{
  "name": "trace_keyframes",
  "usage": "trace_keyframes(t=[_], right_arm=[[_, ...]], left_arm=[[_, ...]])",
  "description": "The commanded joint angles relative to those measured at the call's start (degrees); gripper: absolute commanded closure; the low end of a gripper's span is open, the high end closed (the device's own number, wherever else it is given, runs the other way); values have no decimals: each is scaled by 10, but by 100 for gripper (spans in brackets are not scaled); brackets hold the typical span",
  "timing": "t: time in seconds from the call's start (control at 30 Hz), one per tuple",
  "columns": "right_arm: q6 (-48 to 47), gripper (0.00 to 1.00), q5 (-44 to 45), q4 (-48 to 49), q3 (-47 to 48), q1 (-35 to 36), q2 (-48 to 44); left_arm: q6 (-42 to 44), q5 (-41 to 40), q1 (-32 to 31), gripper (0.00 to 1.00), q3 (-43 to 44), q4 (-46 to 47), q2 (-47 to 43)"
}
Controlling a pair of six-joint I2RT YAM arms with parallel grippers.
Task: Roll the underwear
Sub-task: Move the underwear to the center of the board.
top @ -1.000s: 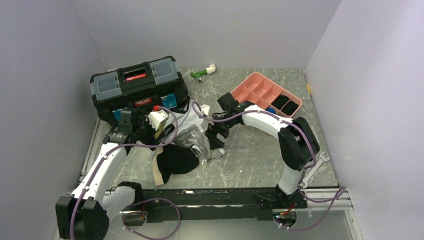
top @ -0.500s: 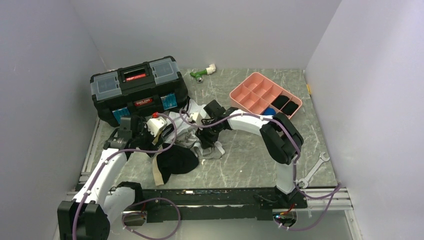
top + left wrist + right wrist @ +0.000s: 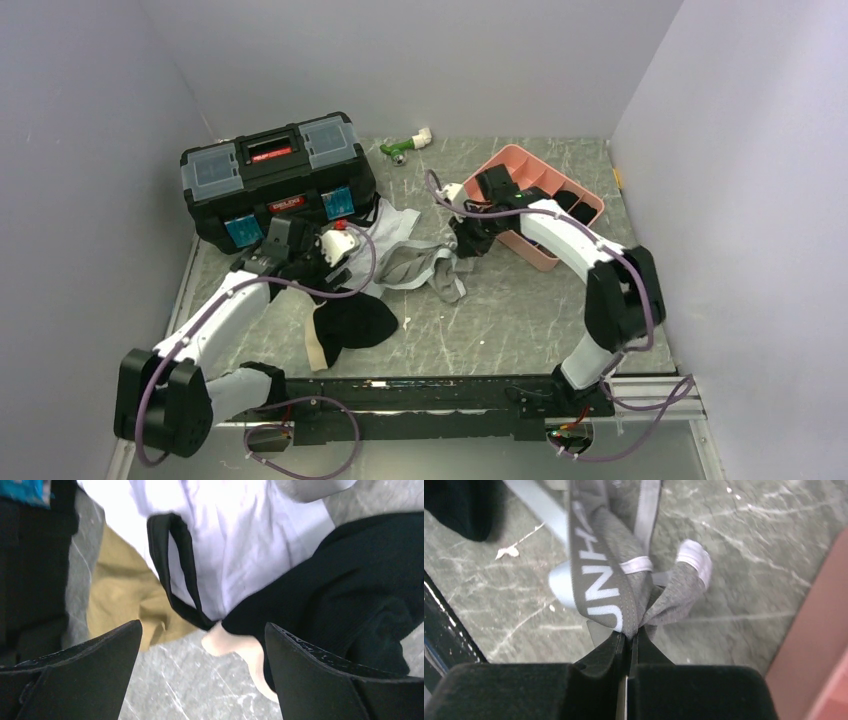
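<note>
The underwear lies in a loose pile mid-table. A grey pair (image 3: 425, 268) is drawn out to the right, and my right gripper (image 3: 466, 240) is shut on it. In the right wrist view the jaws (image 3: 631, 636) pinch the grey cloth (image 3: 674, 597) beside its lettered waistband (image 3: 594, 580), lifted off the table. A black pair (image 3: 352, 320) and a white pair (image 3: 388, 225) lie to the left. My left gripper (image 3: 335, 252) hangs open above the pile. Its wrist view shows the gripper (image 3: 202, 680) empty over bare table, with white (image 3: 240, 545), black (image 3: 345, 595) and olive-tan (image 3: 125, 605) cloth just beyond.
A black toolbox (image 3: 270, 175) stands at the back left, close behind the left gripper. The pink compartment tray (image 3: 500, 165) sits at the back right, next to the right wrist. A green and white fitting (image 3: 405, 147) lies by the back wall. A wrench (image 3: 630, 335) is near the right front.
My right gripper has closed on the grey pair and drawn it right and back toward the pink tray. The left gripper has shifted a little right, still open.
</note>
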Motion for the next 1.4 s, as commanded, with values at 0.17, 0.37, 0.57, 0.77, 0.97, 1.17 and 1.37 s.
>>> trace_keyframes(t=[0.17,0.37,0.57,0.77,0.97,1.17,1.37], right_arm=[[-36,100,94,-78,-60,-31,-137],[-16,52,104,-64,-74,-54,-167],[-15,31,116,-53,-97,-71,-178],[-17,31,106,-43,-113,-83,-175],[-16,31,97,-37,-115,-87,-166],[-16,31,89,-37,-113,-87,-159],[-17,31,83,-35,-109,-88,-151]], left_arm=[[-24,-22,-69,1,156,70,164],[-56,-40,-118,1,295,30,330],[-59,-43,-132,10,360,-28,427],[-46,-97,-144,28,327,-35,452],[-14,-138,-139,58,265,-53,426],[21,-181,-74,87,180,-69,356],[68,-199,64,100,142,-68,271]])
